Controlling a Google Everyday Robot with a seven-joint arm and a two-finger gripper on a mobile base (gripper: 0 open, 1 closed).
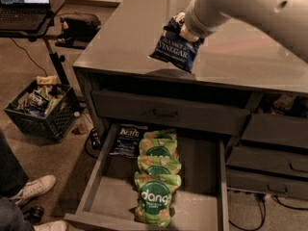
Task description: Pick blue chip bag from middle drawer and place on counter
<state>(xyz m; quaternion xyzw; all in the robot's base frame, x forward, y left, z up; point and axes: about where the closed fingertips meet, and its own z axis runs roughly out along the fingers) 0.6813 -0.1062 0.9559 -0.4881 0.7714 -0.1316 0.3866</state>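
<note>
My gripper [182,29] is shut on the top of the blue chip bag [173,52], a dark navy bag with white "VINEGAR" lettering. The bag hangs above the near left part of the counter [240,57], clear of its glossy grey top. The white arm reaches in from the upper right and hides most of the gripper. Below, the middle drawer [202,177] stands pulled open. It holds a second navy Kettle bag [126,139] at its back left and a row of green "dang" bags [156,186].
A closed drawer front with a black handle [166,113] sits above the open drawer. Narrower dark drawers [269,162] are at right. A black crate of snacks [41,107] stands on the floor at left. A person's shoe [31,190] is at lower left. A laptop stand [29,18] is at upper left.
</note>
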